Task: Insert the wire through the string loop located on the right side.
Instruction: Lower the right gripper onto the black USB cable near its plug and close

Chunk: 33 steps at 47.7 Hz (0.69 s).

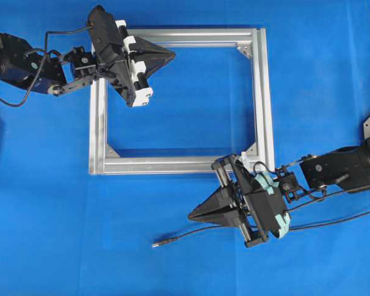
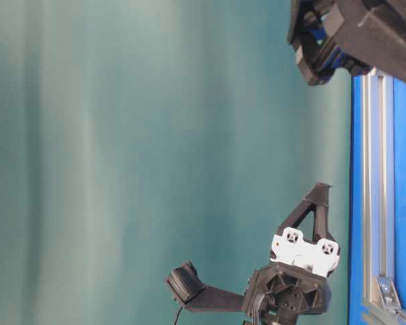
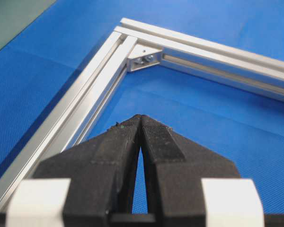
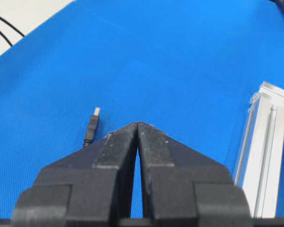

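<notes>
Black wire (image 1: 191, 234) — thin, limp, light, lying on blue cloth (image 1: 80, 246) near right gripper (image 1: 194, 216) | grab just behind plug tip (image 4: 92, 126) | both claws closed, empty — string loop not discernible

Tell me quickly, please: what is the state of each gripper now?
Left gripper: closed, holding nothing, above the frame.
Right gripper: closed, holding nothing; the wire lies on the cloth beside it.
</notes>
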{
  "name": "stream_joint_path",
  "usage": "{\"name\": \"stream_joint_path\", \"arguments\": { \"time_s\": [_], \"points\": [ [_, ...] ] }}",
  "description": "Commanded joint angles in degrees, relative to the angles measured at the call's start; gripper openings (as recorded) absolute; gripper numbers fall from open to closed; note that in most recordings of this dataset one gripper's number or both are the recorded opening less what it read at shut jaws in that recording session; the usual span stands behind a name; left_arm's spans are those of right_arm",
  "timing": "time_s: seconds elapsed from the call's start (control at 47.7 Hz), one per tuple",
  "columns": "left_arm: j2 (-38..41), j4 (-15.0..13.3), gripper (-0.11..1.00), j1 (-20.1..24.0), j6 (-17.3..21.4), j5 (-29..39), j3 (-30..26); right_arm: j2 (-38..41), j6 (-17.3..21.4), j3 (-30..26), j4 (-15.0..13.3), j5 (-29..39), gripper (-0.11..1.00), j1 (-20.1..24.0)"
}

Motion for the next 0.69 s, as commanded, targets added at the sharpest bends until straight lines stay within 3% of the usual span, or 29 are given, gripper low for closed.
{"name": "stream_joint_path", "arguments": {
  "time_s": [0.0, 0.21, 0.462, 0.566, 0.671],
  "points": [
    [-2.46, 0.79, 0.00, -0.53, -0.09, 0.70, -0.88, -2.72, -0.09, -0.88, -0.26, 0.09, 0.00, 0.62],
    [-2.46, 0.88, 0.00, -0.53, -0.09, 1.05, -1.05, -3.69, 0.70, -0.97, -0.26, 5.71, -0.06, 0.70],
    [-2.46, 0.88, 0.00, -0.62, -0.09, 0.97, -1.05, -3.69, 2.90, -1.05, -0.18, 5.98, -0.05, 1.41],
    [-2.46, 0.88, 0.00, -0.62, -0.09, 0.97, -1.05, -3.69, 4.13, -1.05, -0.09, 6.06, 0.04, 1.41],
    [-2.55, 0.88, 0.00, -0.62, -0.09, 0.97, -0.97, -3.69, 4.83, -1.14, 0.00, 6.06, 0.26, 1.85]
  ]
}}
